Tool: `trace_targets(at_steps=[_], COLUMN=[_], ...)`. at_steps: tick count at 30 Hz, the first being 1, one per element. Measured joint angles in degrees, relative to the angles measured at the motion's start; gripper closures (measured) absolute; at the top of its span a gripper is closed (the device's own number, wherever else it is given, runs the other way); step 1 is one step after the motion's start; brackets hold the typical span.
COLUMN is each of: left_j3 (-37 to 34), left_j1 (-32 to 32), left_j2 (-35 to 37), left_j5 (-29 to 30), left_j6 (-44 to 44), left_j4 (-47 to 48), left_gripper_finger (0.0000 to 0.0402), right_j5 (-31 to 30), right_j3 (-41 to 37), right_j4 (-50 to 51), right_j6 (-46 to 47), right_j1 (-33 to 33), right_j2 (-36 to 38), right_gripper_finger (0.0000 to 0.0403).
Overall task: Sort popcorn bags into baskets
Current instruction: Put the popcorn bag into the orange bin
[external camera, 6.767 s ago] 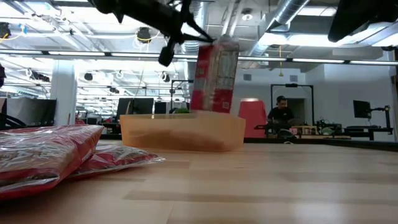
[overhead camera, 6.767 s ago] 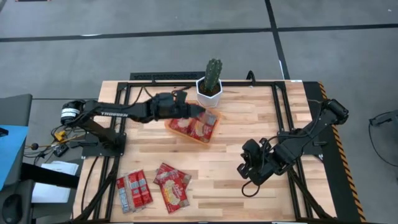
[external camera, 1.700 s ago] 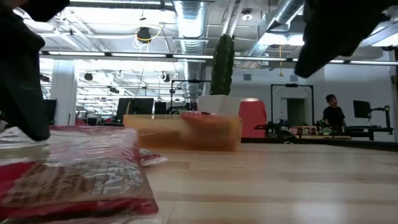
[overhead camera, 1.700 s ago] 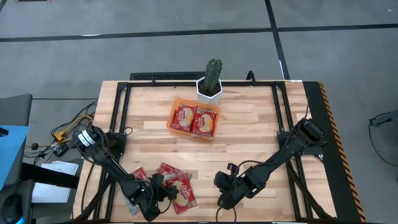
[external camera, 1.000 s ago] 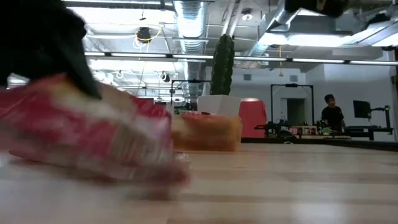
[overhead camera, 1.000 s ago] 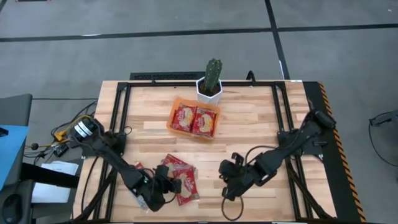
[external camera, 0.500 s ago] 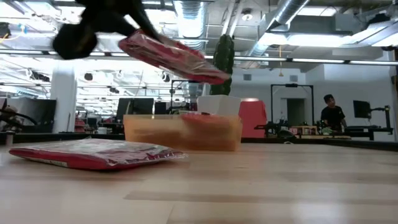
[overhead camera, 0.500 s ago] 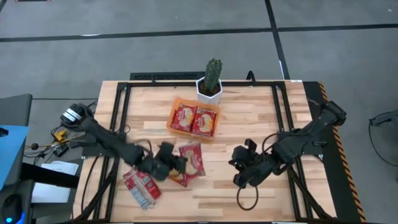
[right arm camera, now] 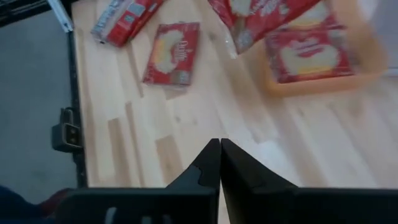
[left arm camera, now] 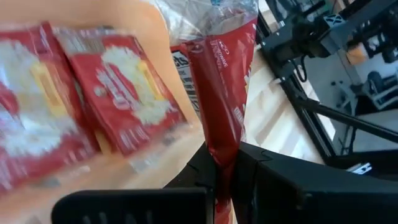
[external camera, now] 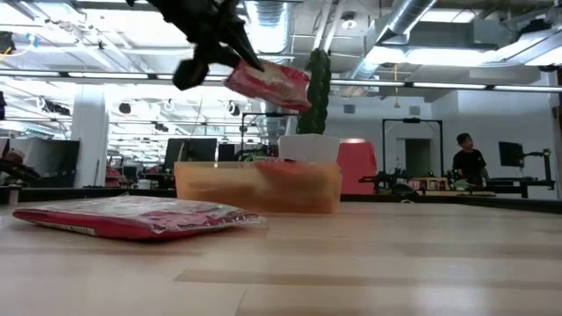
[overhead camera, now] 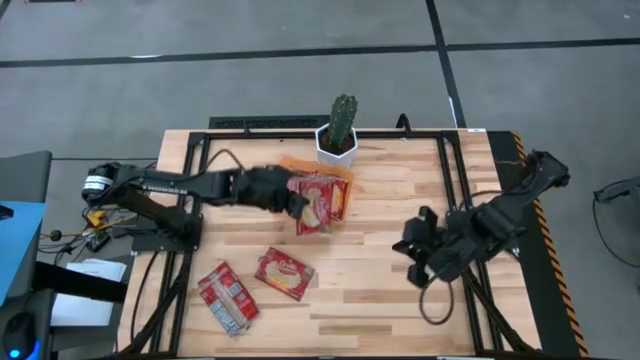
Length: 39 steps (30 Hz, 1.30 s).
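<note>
My left gripper (overhead camera: pixel 296 200) is shut on a red popcorn bag (overhead camera: pixel 322 206) and hovers over the near edge of the orange basket (overhead camera: pixel 300 163). In the low view this bag (external camera: pixel 268 85) hangs in the air above the basket (external camera: pixel 259 189). Two popcorn bags (left arm camera: pixel 115 93) lie flat inside the basket. One oval-picture bag (overhead camera: pixel 285 273) and a pair of striped bags (overhead camera: pixel 228 297) lie flat on the table near its near-left corner. My right gripper (overhead camera: pixel 420 256) is shut and holds nothing, over the table's right half. My left gripper pinches the popcorn bag between its two fingers at one end (left arm camera: pixel 221 152). The fingers reach in from the table's left. The bag is lifted clear and sticks out beyond the fingers, sloping down a little toward its free end (external camera: pixel 299 96).
A white pot with a cactus (overhead camera: pixel 339 140) stands just beyond the basket's far edge. Black frame rails (overhead camera: pixel 190 190) run along the table's sides. Bare wood lies between the basket and my right gripper (right arm camera: pixel 219 155).
My left gripper has risen from the near-left part of the table and travelled toward the far edge to the basket, carrying one popcorn bag lifted clear. Another bag has stayed on the table where the pile was. My right gripper has drawn back toward the right.
</note>
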<state>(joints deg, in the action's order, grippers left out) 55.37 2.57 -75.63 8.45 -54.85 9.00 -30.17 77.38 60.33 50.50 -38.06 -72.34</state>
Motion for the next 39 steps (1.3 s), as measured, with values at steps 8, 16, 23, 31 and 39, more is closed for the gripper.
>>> trace_targets(at_steps=[8,16,23,31,39], left_j3=[-0.02,0.02,0.02,0.00,0.13], left_j1=[10.06,14.15,17.48,22.29,24.58], left_j2=[-2.41,-7.38,-11.27,-13.21,-18.67], left_j5=[-12.83,-24.62,-28.84,-30.65,-36.59], left_j6=[7.09,13.35,16.27,19.65,18.32], left_j4=[-2.18,-5.82,-6.51,-8.61,-15.02], left_gripper_finger=[0.0401,0.0401,0.0401,0.0401,0.0401], right_j5=[-5.75,-7.87,-10.37,-10.37,-10.46], right_j3=[0.00,0.00,0.00,0.00,0.00], right_j4=[6.52,7.22,7.00,6.97,7.13], right_j6=[-0.17,0.00,0.51,1.87,3.54], right_j1=[-0.63,1.86,4.73,6.77,8.18], right_j2=[6.83,9.71,8.99,7.92,6.75], right_gripper_finger=[0.0385,0.0370,0.0371,0.0385,0.0368])
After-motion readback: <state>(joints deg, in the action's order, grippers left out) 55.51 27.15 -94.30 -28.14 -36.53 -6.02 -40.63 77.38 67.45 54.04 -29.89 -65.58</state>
